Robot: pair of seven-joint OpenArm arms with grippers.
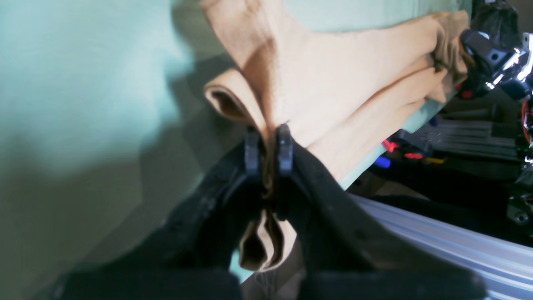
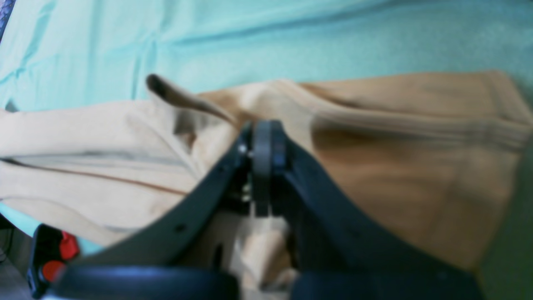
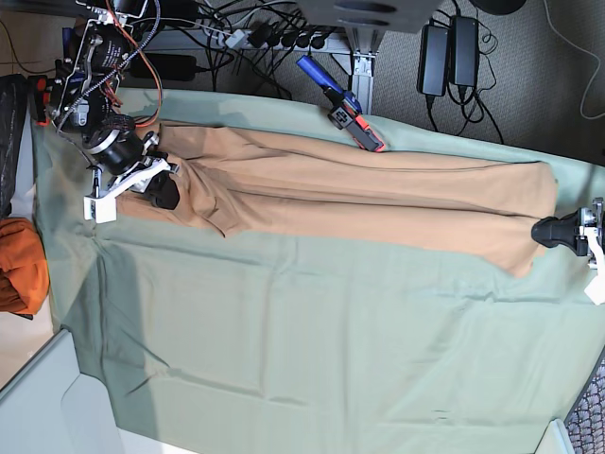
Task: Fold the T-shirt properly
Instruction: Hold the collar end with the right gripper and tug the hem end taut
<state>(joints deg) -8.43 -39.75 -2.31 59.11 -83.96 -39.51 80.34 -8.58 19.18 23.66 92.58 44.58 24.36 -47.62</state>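
Note:
The tan T-shirt [image 3: 359,194] lies stretched in a long folded band across the far part of the table. My right gripper [image 3: 170,189], at the left of the base view, is shut on one end of it. The right wrist view shows the closed fingers [image 2: 262,137] pinching the tan cloth [image 2: 416,166]. My left gripper [image 3: 544,232], at the right, is shut on the other end. The left wrist view shows its fingers [image 1: 268,141] clamped on bunched cloth [image 1: 333,83], held above the surface. The right gripper [image 1: 483,50] shows at the shirt's far end.
A sage-green cloth [image 3: 312,331] covers the table. A brighter orange bundle [image 3: 19,265] sits off the left edge. A blue and red tool [image 3: 342,104] lies at the far edge beside the shirt. Cables and power bricks [image 3: 449,47] lie behind the table.

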